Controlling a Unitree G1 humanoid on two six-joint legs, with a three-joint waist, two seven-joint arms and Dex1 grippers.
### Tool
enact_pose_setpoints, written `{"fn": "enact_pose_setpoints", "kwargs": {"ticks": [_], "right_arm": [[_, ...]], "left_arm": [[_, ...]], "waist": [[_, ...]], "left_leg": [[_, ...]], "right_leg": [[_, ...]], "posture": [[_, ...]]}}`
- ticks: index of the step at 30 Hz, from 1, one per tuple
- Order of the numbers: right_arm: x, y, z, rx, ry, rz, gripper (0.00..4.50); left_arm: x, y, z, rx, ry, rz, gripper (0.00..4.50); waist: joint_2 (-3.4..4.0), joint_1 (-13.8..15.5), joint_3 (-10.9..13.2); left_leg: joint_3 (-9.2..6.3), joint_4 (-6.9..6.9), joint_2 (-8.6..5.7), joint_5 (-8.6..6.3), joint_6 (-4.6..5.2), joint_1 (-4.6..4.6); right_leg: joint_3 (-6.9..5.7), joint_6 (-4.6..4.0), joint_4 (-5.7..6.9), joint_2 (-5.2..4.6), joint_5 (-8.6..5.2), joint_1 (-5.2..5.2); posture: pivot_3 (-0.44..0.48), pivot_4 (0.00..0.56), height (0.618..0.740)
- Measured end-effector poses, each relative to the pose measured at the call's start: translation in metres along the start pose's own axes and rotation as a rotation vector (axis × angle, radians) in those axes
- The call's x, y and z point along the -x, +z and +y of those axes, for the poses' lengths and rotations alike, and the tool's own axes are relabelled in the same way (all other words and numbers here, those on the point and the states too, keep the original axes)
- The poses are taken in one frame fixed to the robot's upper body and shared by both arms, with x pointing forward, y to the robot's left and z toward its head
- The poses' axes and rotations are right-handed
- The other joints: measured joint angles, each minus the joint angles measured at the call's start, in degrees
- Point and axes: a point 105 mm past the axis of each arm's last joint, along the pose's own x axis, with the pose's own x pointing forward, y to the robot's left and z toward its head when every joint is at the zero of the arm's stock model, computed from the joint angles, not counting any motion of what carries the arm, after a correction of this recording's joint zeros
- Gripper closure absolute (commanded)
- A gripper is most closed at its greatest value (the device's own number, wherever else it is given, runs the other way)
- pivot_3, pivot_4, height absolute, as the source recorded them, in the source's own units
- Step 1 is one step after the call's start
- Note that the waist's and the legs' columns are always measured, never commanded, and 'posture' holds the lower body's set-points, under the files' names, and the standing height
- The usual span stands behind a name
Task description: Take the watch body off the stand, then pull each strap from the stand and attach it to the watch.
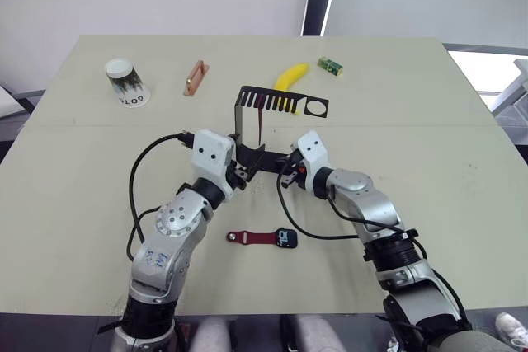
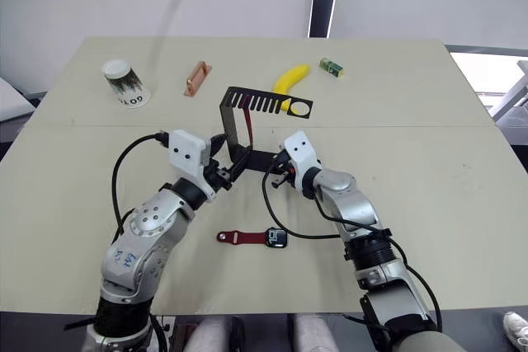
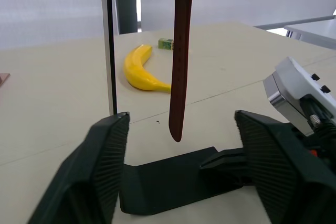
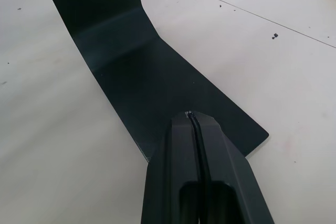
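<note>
Maroon strap (image 1: pixel 250 237) already joins the watch body (image 1: pixel 286 238); second strap (image 3: pixel 180 56) hangs on the stand (image 1: pixel 280 103), left gripper (image 3: pixel 186 169) wide, right gripper (image 4: pixel 193 120) closed pinning the base.

Prob. lab/office: bare beige table (image 1: pixel 429 204), plain white walls, window blind.

Maroon strap (image 3: pixel 180 61), black stand (image 3: pixel 157 182)

The scene is evenly and brightly lit by soft daylight. Only faint shadows are cast on the tabletop (image 1: pixel 429 121). Overexposure is seen at the right edge of the head views. In the left wrist view, the near fingers (image 3: pixel 89 177) are rendered slightly soft.
</note>
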Motion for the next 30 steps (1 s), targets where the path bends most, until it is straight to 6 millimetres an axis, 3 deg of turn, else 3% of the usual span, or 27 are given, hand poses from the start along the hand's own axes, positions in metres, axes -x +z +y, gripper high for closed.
{"fn": "enact_pose_setpoints", "kwargs": {"ticks": [17,20,25,30], "right_arm": [[0.0,0.0,0.0,-0.001,0.0,0.005,4.5],[0.0,0.0,0.0,-0.001,0.0,0.005,4.5],[0.001,0.0,-0.001,0.001,-0.004,0.007,4.5],[0.001,0.0,-0.001,0.001,-0.004,0.007,4.5]], "left_arm": [[-0.038,-0.002,-0.004,-0.016,0.0,-0.031,1.28],[-0.043,-0.007,-0.003,-0.029,0.012,-0.016,2.06],[-0.047,-0.011,-0.002,-0.05,0.026,-0.01,4.31],[-0.046,-0.005,-0.002,-0.063,0.028,-0.045,4.47]], "waist": [[-0.04,0.1,0.0],[-0.04,0.1,0.0],[-0.05,0.1,0.0],[-0.05,0.1,0.0]], "left_leg": [[0.0,0.0,0.0,0.0,0.0,0.01],[0.0,0.0,0.0,0.0,0.0,0.01],[0.0,0.0,0.0,0.0,0.0,0.01],[0.01,0.0,0.0,0.0,0.0,0.01]], "right_leg": [[0.0,0.0,0.0,-0.02,0.0,0.0],[0.0,0.0,-0.01,-0.01,0.0,-0.01],[-0.01,0.0,-0.01,-0.03,0.0,-0.01],[-0.01,0.0,-0.02,-0.03,0.0,-0.01]], "posture": [[0.0,0.15,0.74],[0.0,0.15,0.74],[0.0,0.15,0.74],[0.0,0.15,0.74]]}}
